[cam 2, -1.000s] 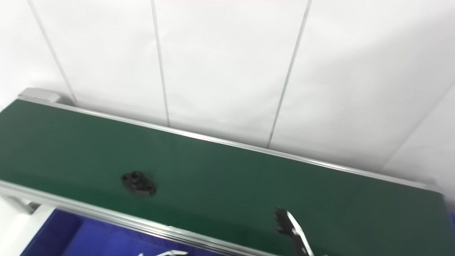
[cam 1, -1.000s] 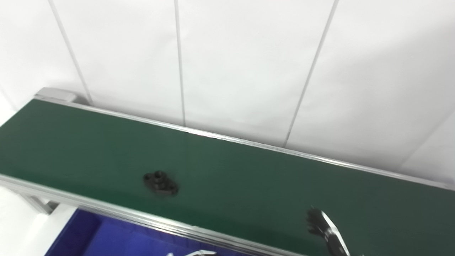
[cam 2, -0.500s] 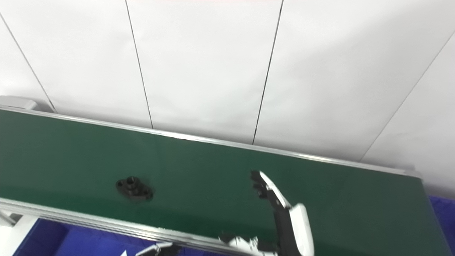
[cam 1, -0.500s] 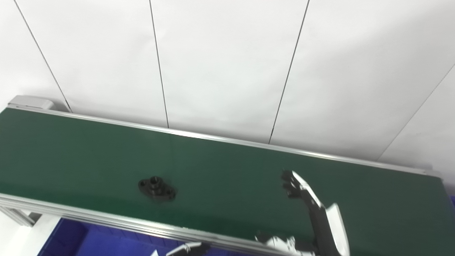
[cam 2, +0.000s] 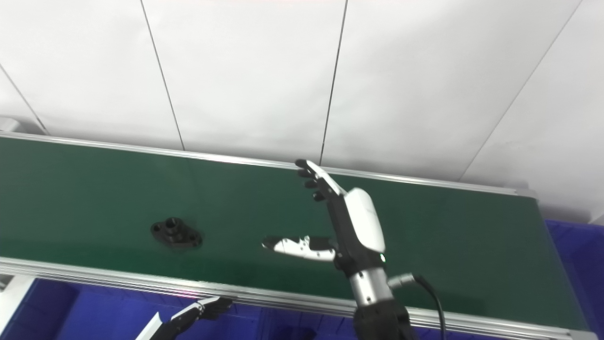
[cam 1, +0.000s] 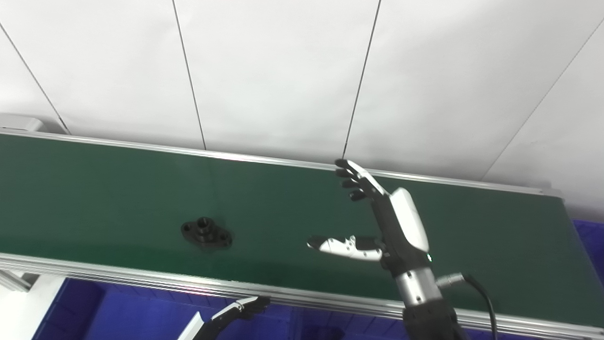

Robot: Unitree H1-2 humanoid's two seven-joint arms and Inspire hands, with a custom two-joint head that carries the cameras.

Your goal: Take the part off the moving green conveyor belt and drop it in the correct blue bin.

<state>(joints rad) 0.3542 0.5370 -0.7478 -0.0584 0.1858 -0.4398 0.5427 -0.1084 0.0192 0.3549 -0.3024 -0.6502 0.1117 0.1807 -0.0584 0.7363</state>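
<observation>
The green conveyor belt (cam 1: 94, 189) runs across nearly the whole view, edged by a pale metal rail (cam 1: 141, 281) on our near side and white wall panels (cam 1: 283, 71) behind. Below the rail we see blue bins (cam 1: 118, 316), and another blue bin (cam 2: 573, 250) past the belt's right end.

Left of centre, the part lies flat on the belt, nearer our rail than the far edge: a black flanged fitting (cam 1: 206, 233) with a raised round boss in the middle and a bolt ear on each side. Its long axis runs through the two ears, slanting from upper left to lower right in the view, close to the belt's length; the boss points straight up.

Below the rail, only the fingers and part of the back of our left hand (cam 1: 245, 306) show over the bins, so we cannot tell how it is set.

Right of centre, our right hand (cam 1: 377, 222) hovers above the belt, empty, fingers (cam 1: 351, 174) stretched toward the far wall and thumb (cam 1: 337, 245) spread out toward the part, well apart from it.

We judge this the reach. To do it well, we should allow for the belt's motion, come down over the boss, and close thumb and fingers across the narrow waist rather than along the ears.
</observation>
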